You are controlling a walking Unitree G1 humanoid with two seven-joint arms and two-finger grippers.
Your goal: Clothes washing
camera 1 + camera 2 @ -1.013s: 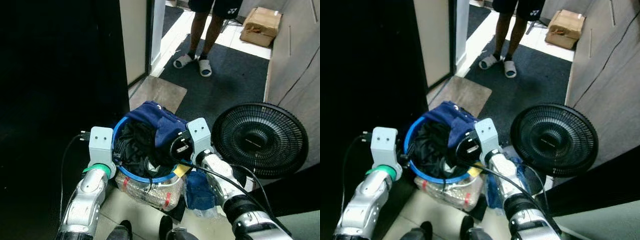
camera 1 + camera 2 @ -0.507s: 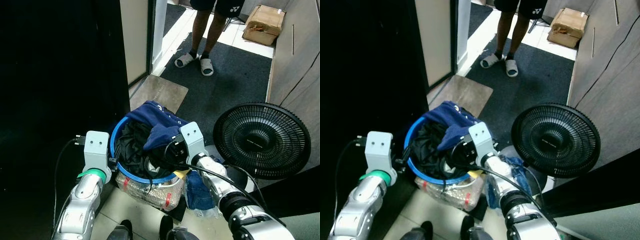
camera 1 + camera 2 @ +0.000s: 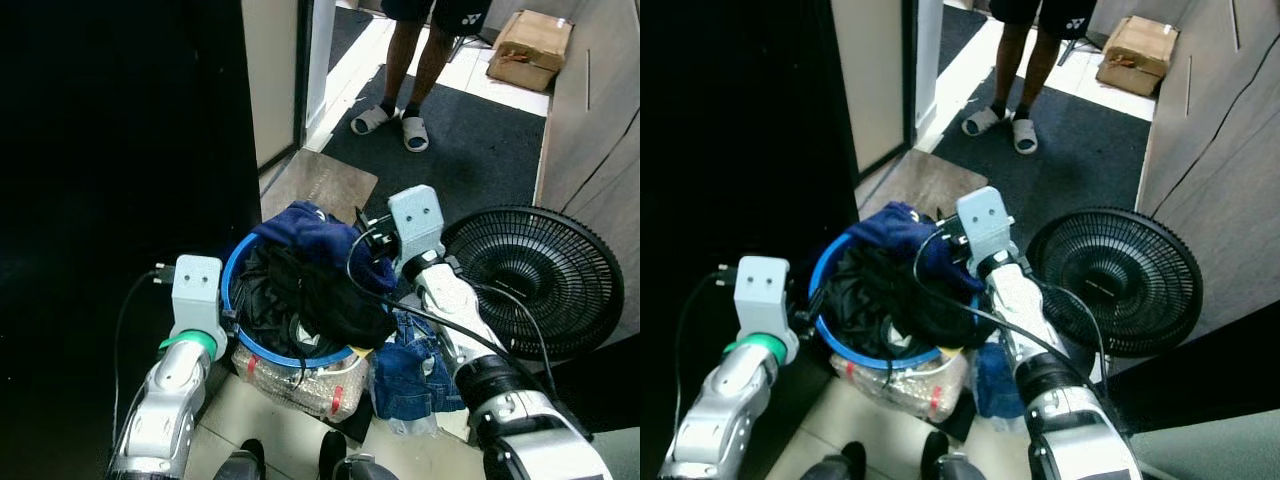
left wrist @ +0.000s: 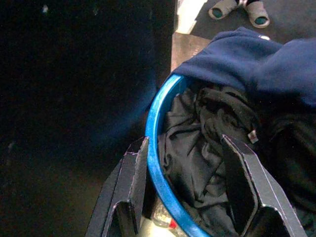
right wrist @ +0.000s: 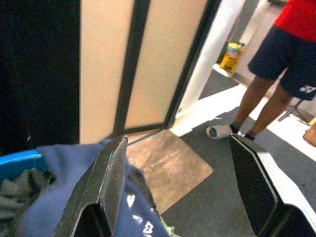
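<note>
A black floor fan [image 3: 530, 280] stands on the robot's right, beside the dark carpet where a person [image 3: 415, 60] in sandals waits near the doorway. Just in front of the robot sits the blue-rimmed laundry basket [image 3: 232, 300], heaped with black clothes [image 3: 300, 300] and a navy garment [image 3: 320, 240] draped over its far edge; a blue denim piece [image 3: 415, 365] lies on the floor against it, toward the fan.

Half a second ago the right hand [image 3: 372, 240] was low at the basket's near rim among the clothes; now it has risen and swung to the far right side, above the navy garment, with its fingers spread wide and nothing between them. I judge it let go or missed, so no garment has come out yet. The left hand [image 4: 185, 190] has stayed put, fingers apart and straddling the blue rim, one outside, one over the black clothes.

The left wrist view shows that straddle plainly, which the head views hide behind the wrist housing. The right wrist view shows its fingers [image 5: 111, 173] empty, looking past the navy cloth to a brown doormat [image 5: 170, 170].
</note>
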